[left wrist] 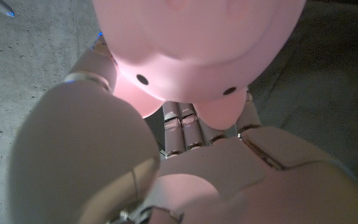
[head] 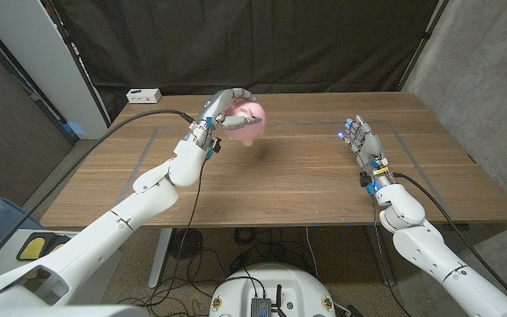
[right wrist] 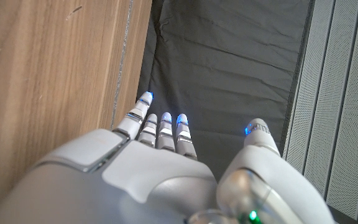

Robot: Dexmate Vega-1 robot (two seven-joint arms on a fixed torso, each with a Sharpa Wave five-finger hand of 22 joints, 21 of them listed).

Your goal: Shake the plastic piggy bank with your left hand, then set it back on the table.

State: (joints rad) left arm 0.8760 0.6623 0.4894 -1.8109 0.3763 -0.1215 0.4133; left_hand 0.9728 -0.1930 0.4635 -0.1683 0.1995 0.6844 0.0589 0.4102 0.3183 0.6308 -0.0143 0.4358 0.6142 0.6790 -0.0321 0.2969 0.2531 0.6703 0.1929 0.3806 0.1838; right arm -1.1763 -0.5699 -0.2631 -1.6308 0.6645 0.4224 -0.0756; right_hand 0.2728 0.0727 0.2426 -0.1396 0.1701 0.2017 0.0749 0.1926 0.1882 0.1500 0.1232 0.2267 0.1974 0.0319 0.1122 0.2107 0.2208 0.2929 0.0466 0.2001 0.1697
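Observation:
My left hand (head: 224, 109) grips a pink plastic piggy bank (head: 246, 122) and holds it in the air over the far middle of the wooden table (head: 306, 176). Its shadow falls on the wood below. In the left wrist view the pig's (left wrist: 197, 43) ears and the top of its head sit against my left hand's (left wrist: 185, 162) curled fingers (left wrist: 182, 127). My right hand (head: 365, 146) hovers at the right side of the table, fingers straight and apart, holding nothing. The right wrist view has that hand (right wrist: 160, 168) beside the wood, its fingers (right wrist: 165, 129) extended.
A small white box (head: 143, 95) with dark buttons sits at the table's far left corner. A black curtain (head: 253, 40) hangs behind the table. A black cable (head: 157, 116) runs along my left arm. Thin taped lines (head: 324, 124) mark a rectangle on the wood.

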